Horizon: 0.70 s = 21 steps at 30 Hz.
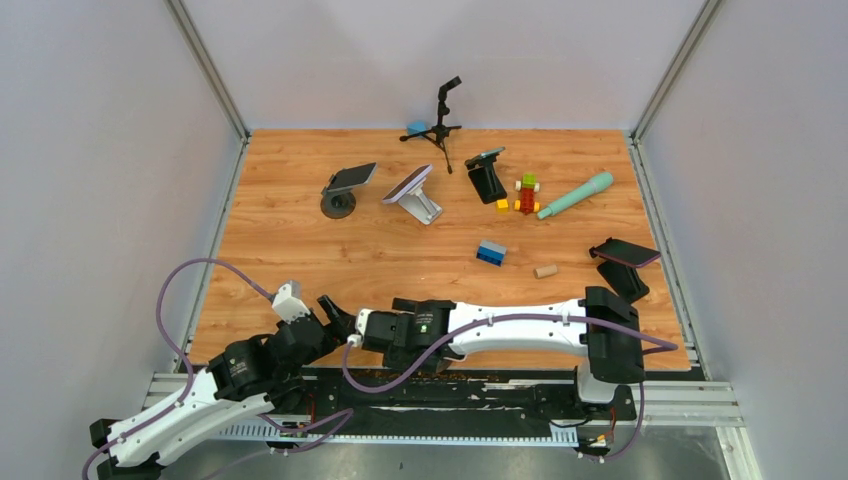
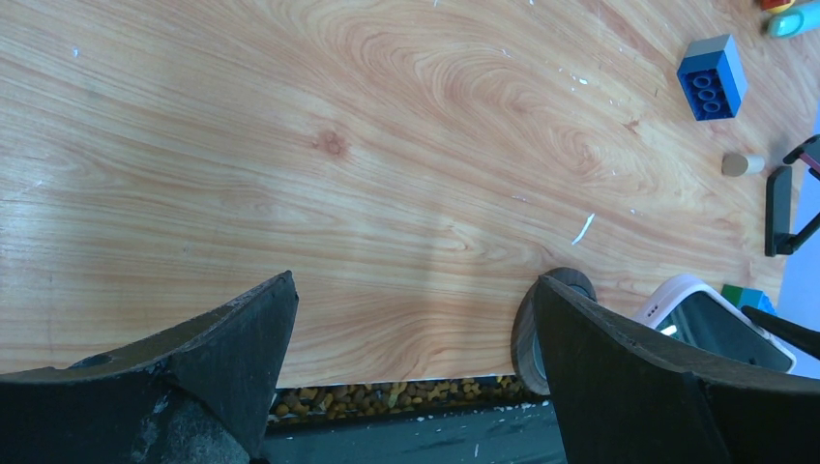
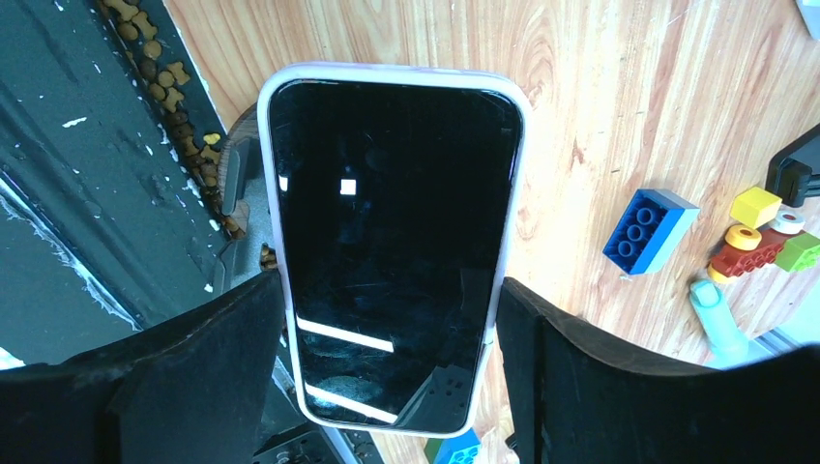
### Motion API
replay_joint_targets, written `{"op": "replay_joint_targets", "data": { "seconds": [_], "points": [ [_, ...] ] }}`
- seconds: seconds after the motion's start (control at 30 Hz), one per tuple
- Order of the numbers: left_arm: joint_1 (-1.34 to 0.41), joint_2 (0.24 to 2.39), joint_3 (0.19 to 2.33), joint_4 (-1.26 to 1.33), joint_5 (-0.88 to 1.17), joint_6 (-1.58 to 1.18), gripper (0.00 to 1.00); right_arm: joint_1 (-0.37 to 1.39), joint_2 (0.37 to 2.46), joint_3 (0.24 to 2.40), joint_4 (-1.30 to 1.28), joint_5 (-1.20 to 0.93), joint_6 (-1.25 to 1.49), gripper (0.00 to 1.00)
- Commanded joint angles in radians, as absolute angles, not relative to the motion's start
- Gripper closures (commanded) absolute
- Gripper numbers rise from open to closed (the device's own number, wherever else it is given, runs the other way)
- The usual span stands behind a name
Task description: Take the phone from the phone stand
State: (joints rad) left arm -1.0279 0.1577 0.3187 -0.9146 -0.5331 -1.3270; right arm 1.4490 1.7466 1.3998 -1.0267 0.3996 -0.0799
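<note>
Right gripper (image 3: 390, 285) appears clamped on the long edges of the phone (image 3: 392, 193), which is off its stand (image 3: 235, 179) at the table's (image 3: 600, 116) near edge, left of centre; lift-off judged already done.

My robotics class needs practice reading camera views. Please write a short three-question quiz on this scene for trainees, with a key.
1. True or false: the left gripper is open, with nothing between its fingers.
2. Which thing sits between the fingers of the right gripper? A: a blue brick. B: a phone. C: a cork.
3. Fill in: the stand for that phone sits at the ___ edge of the table, the edge where the arms are bolted.

Key: 1 true; 2 B; 3 near.
</note>
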Motion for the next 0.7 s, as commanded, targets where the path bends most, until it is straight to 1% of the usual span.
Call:
{"op": "replay_joint_targets", "data": {
  "seconds": [0.0,0.2,0.37,0.5,0.67],
  "points": [
    [-1.031,0.153,0.328,-0.917,-0.568,-1.348,0.01,1.424,1.665,1.422,-0.984,0.426,-0.065,0.59],
    [-1.032,0.153,0.330,-0.921,-0.567,-1.347,0.01,1.337,1.592,1.385,-0.939,0.380,-0.085,0.60],
    [-1.032,0.153,0.330,-0.922,-0.566,-1.347,0.02,1.180,1.537,1.363,-0.885,0.287,-0.118,0.59],
    [-1.032,0.154,0.335,-0.923,-0.567,-1.344,0.01,1.050,1.542,1.358,-0.841,0.209,-0.140,0.59],
    [-1.032,0.158,0.347,-0.933,-0.568,-1.341,0.02,0.944,1.590,1.352,-0.789,0.157,-0.184,0.59]
  ]
}}
